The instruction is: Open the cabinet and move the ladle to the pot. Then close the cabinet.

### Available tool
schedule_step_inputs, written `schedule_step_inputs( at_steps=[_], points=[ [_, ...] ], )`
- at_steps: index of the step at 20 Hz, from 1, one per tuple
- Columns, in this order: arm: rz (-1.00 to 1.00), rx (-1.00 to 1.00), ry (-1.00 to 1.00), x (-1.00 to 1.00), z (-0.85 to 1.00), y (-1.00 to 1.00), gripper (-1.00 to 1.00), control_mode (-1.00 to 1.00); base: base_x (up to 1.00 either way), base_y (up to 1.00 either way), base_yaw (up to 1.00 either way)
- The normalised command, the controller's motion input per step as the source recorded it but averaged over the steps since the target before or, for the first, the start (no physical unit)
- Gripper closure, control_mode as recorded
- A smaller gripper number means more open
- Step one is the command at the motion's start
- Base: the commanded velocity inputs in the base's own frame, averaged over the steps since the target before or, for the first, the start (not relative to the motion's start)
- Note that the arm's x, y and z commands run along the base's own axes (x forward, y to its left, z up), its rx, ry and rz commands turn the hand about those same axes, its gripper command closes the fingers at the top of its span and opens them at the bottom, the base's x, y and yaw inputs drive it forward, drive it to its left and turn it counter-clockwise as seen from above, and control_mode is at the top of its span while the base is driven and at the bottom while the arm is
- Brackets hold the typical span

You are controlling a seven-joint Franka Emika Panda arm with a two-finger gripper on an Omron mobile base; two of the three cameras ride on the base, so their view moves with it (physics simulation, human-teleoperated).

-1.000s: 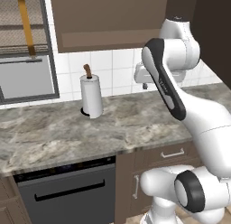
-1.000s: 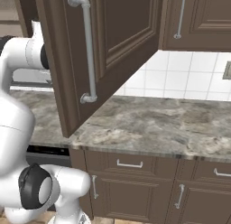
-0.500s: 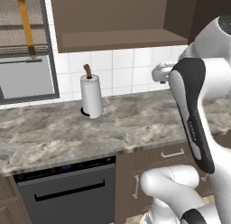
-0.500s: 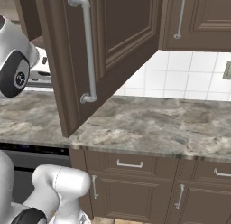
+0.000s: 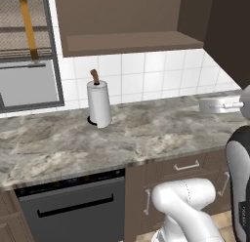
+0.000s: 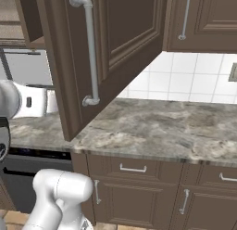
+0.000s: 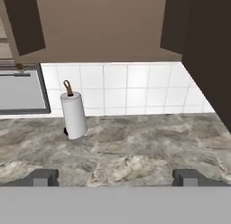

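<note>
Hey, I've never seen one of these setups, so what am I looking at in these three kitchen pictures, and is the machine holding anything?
It is a rendered kitchen with a white robot arm on a base that drives. Two pictures come from cameras on that base, behind the arm to its left and right. The third comes from a camera on the hand, where the open gripper shows as two dark finger tips, wide apart and holding nothing. On the marble counter stands a white paper-towel roll against the tiled wall. Above it the dark brown wall cabinet is open, its door swung out. I cannot make out a ladle or a pot.
</note>
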Motion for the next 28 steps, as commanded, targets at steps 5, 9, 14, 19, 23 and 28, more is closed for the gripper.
schedule_step_inputs(
  at_steps=[5,9,14,19,23,28],
  points=[
    [-0.05,0.00,-0.14,-0.79,0.39,-0.07,-1.00,-1.00,0.00,0.00,0.00],
    [-0.05,0.00,-0.13,-0.06,0.20,-0.50,-1.00,-1.00,0.00,0.00,0.00],
    [-0.02,0.05,-0.18,-0.09,0.03,-0.80,-1.00,-1.00,0.00,0.00,0.00],
    [-0.01,0.06,-0.22,-0.71,0.01,-0.37,-1.00,-1.00,0.00,0.00,0.00],
    [-0.03,0.03,-0.26,-0.88,0.09,-0.37,-1.00,-1.00,0.00,0.00,0.00],
    [-0.01,0.01,-0.17,-0.22,0.08,-0.70,-1.00,-1.00,0.00,0.00,0.00]
  ],
)
